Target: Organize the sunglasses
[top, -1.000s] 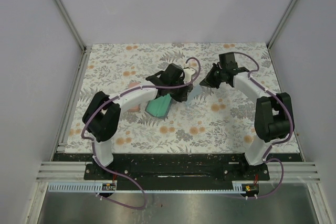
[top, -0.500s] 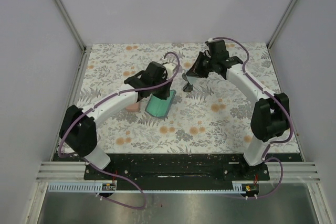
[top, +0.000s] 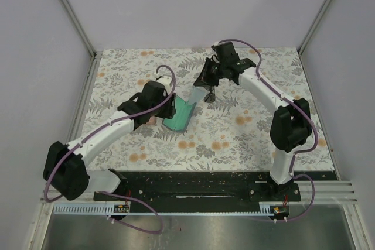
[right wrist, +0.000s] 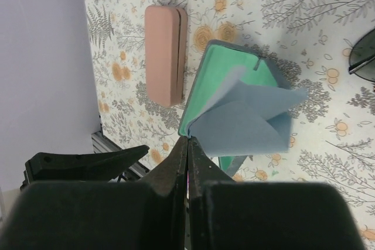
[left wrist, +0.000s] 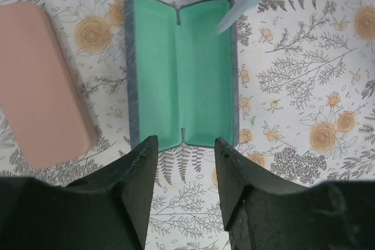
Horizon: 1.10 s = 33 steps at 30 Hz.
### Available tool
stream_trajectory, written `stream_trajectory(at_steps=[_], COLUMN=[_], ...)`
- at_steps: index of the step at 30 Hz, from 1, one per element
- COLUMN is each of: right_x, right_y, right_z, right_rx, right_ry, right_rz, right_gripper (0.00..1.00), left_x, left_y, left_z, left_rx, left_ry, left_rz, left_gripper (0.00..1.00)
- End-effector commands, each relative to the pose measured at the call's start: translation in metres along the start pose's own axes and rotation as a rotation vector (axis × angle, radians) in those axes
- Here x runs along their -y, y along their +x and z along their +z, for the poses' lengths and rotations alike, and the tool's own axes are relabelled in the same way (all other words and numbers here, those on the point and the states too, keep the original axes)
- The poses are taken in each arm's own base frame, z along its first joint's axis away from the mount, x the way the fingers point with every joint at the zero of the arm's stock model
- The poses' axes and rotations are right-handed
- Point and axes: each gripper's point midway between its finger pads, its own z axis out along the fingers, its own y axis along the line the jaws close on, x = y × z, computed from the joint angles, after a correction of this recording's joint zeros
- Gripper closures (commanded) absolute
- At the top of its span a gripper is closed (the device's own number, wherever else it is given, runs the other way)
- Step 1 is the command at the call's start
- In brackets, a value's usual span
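A grey-blue case (left wrist: 181, 74) lies open, green lining up, near the middle of the counter (top: 246, 139). A closed pink case (left wrist: 41, 109) lies beside it, toward the left edge. A light blue cloth (right wrist: 246, 121) hangs over the open case.

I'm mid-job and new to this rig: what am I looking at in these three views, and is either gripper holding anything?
Two robot arms are bolted at the table's near edge, each ending in a two-finger gripper. The wide picture looks down from above and behind them; the other two come from cameras on the wrists. On the flowered table lie an open case with green lining, a closed pink case and a dark pair of sunglasses. The right gripper is shut on a light blue cloth, held above the open case. The left gripper stands open near that case's end, holding nothing.
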Motion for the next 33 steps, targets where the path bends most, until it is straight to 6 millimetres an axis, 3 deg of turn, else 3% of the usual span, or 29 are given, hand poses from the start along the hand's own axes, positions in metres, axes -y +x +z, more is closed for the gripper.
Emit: stream_trajectory(at_steps=[1, 6, 14, 23, 28, 33], right_x=[-0.036, -0.044, -0.061, -0.069, -0.071, -0.072], right_y=[0.005, 0.014, 0.034, 0.046, 0.051, 0.05], right_z=[-0.011, -0.008, -0.001, -0.001, -0.003, -0.006], right_rx=[0.001, -0.014, -0.053, -0.076, -0.087, -0.086], right_ry=[-0.054, -0.061, -0.076, -0.07, -0.072, -0.073], right_rz=[-0.047, -0.056, -0.07, -0.094, -0.102, -0.106], right_gripper=[1.0, 1.0, 1.0, 1.0, 1.0, 1.0], left_x=[-0.008, -0.012, 0.002, 0.005, 0.015, 0.019], left_y=[-0.026, -0.017, -0.006, -0.011, -0.015, -0.015], left_z=[-0.024, -0.026, -0.016, -0.004, 0.001, 0.008], left_rx=[0.208, 0.229, 0.245, 0.253, 0.238, 0.224], left_ry=[-0.002, 0.006, 0.115, 0.155, 0.223, 0.248], left_rz=[-0.105, -0.107, -0.039, 0.01, 0.032, 0.04], left_gripper=[0.51, 0.44, 0.43, 0.39, 0.4, 0.5])
